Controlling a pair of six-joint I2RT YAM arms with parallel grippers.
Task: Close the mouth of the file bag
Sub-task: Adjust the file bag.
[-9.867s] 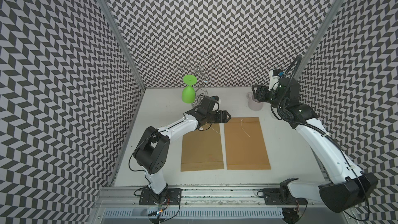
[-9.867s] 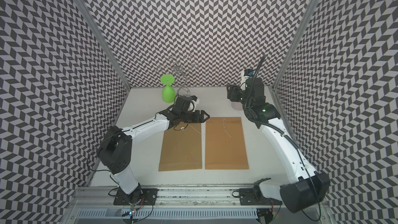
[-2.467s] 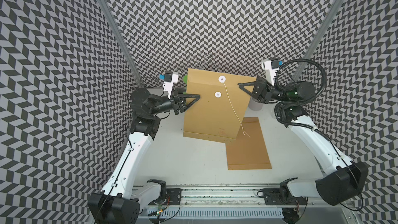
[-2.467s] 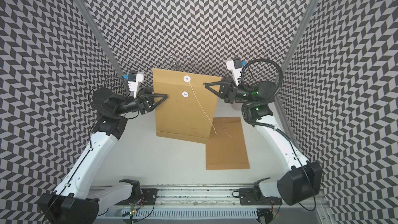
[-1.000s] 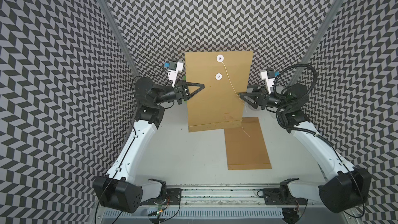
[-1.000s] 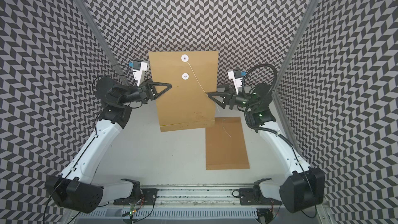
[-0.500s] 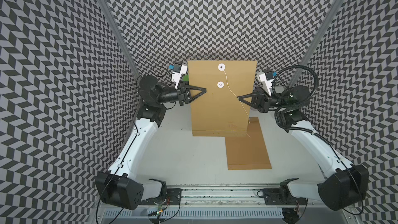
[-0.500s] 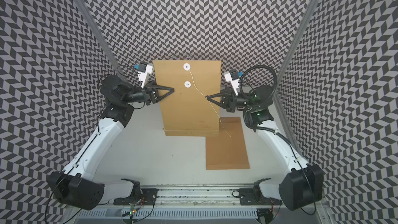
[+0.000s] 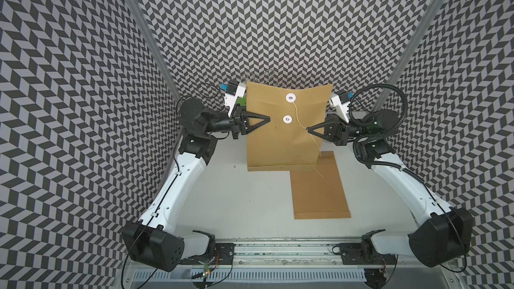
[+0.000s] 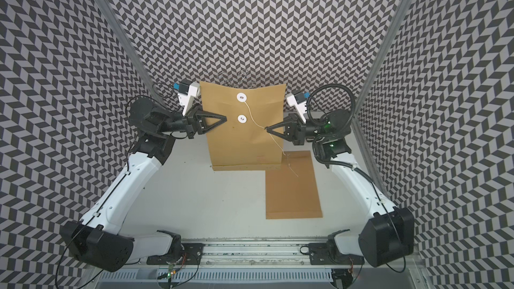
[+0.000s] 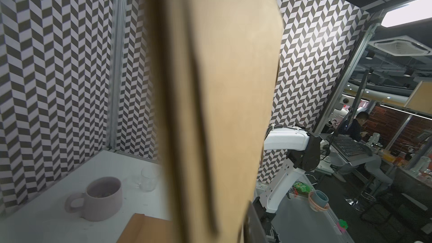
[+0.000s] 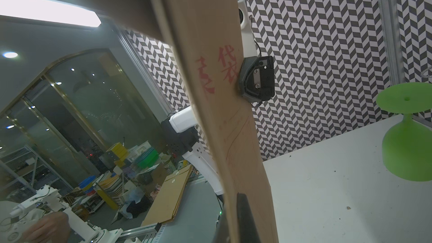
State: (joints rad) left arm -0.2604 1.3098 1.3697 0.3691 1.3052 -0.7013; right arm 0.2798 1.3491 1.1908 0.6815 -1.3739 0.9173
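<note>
Left gripper (image 9: 267, 119), right gripper (image 9: 308, 129) clamping upright file bag (image 9: 281, 145), mug (image 11: 105, 197) behind, spare envelope (image 9: 319, 190) flat

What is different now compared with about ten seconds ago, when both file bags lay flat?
One file bag was lifted off the table and now hangs upright. The left gripper and the right gripper took hold of its two side edges and are shut on it. Its string dangles loose. The second file bag stayed flat.
</note>
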